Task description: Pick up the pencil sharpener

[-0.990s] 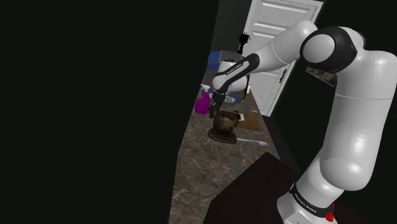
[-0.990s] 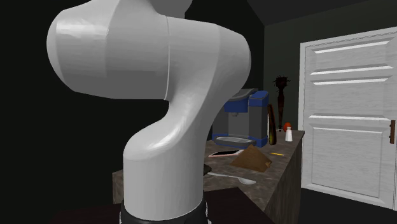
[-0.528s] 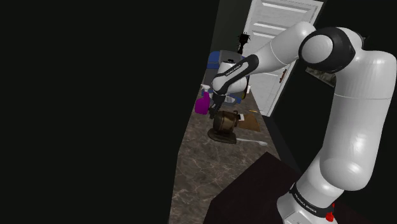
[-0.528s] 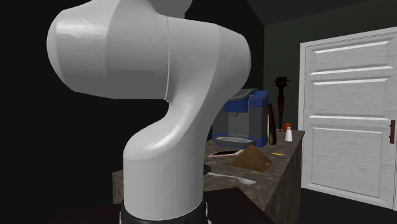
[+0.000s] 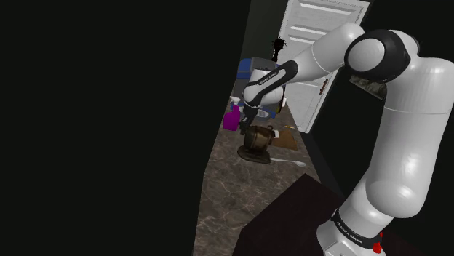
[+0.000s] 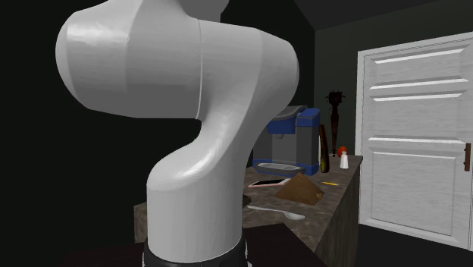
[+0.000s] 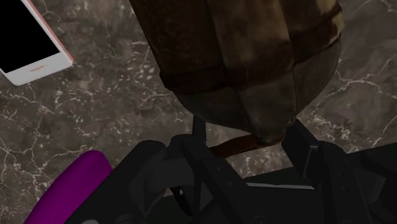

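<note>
The pencil sharpener (image 5: 257, 140) is a brown, barrel-shaped thing on a dark base, standing on the marble counter (image 5: 233, 190) in the shoulder view. My black gripper (image 5: 252, 118) hangs straight down over its top. In the wrist view the brown body (image 7: 245, 57) looms close, and its near end sits between my two fingers, which clasp it; the gripper (image 7: 248, 135) is shut on it. In the second exterior view the white arm (image 6: 174, 114) hides the gripper and the sharpener.
A purple bottle (image 5: 231, 118) stands just beside the sharpener, and a white-edged phone (image 7: 32, 44) lies close by. A blue coffee machine (image 6: 292, 140), a brown pyramid (image 6: 299, 188) and a spoon (image 6: 277, 212) share the counter. A white door (image 5: 320, 44) stands beyond.
The hand has edged barely upward in the shoulder view. The sharpener has shifted slightly with it.
</note>
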